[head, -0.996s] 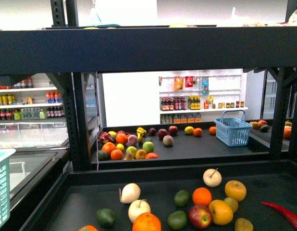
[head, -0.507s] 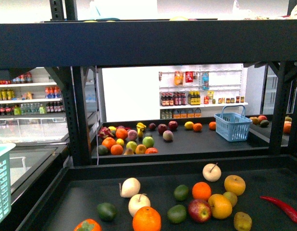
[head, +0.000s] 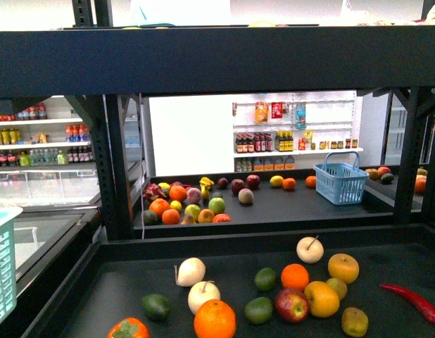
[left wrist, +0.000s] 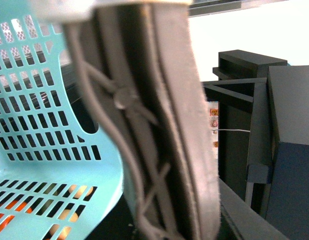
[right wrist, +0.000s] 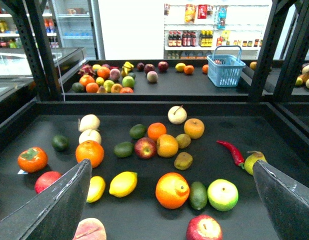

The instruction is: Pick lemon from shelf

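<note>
Looking down through the right wrist camera, the lemon [right wrist: 123, 183] is lying on the shelf [right wrist: 219, 125], on its matte black tray deck. It's a smooth, bright yellow oval, a bit lumpy at the ends. It sits between a smaller, elongated yellow fruit [right wrist: 96, 188] and a big glossy orange [right wrist: 172, 190], close to both but I can't tell if it's touching either. The right gripper [right wrist: 171, 163] is spread wide, its dull grey wedge-shaped fingers [right wrist: 54, 210] at either side of the view with nothing held between them. A shiny curved red chili [right wrist: 229, 152] lies further off.

The left wrist camera shows just a blurry grey rubbery slab up close, the handle of a teal slotted plastic basket [left wrist: 44, 125] (can't tell whether the left gripper is open or closed). The front camera doesn't show the lemon.
</note>
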Controlling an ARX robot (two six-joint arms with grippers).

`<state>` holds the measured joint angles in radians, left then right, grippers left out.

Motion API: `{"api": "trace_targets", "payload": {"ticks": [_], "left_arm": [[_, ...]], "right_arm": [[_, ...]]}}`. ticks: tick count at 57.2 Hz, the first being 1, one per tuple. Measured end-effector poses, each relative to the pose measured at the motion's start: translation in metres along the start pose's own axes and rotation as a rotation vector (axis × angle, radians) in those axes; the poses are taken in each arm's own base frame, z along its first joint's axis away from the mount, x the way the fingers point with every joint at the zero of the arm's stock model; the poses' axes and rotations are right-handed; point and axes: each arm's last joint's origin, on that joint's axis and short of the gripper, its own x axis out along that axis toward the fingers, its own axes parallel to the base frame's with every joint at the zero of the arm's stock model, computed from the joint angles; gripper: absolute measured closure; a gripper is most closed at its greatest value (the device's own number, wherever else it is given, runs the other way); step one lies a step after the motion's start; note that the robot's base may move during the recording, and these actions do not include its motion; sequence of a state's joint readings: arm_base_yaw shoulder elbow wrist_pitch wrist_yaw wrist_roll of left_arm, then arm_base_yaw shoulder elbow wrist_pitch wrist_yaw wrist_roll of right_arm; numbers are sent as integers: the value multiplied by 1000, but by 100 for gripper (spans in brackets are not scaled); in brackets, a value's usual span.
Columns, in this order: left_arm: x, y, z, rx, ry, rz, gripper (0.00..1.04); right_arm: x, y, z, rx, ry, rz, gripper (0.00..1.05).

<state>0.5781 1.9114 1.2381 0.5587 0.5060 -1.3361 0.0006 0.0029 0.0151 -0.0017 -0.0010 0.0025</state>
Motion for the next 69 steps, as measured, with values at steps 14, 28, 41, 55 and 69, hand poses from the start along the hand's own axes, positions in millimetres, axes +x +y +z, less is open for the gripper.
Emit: {"api": "trace_targets", "payload": {"ticks": [14,28,41,55,69], "left_arm": [[-12,-6,-10,0,6,-6,91],[-28,-33,-33,111,61,-69,93],[-40,-77,-114,312,346,-208,97],[-36,-78,-234,436,701,-290,97],[-20,-70,-283,445,767,-265,97]], "right_arm": [[0,0,0,0,0,0,7],[0,0,0,0,0,0,7],[0,0,0,0,0,0,7],[0,0,0,0,0,0,7],[0,0,0,0,0,0,7]]}}
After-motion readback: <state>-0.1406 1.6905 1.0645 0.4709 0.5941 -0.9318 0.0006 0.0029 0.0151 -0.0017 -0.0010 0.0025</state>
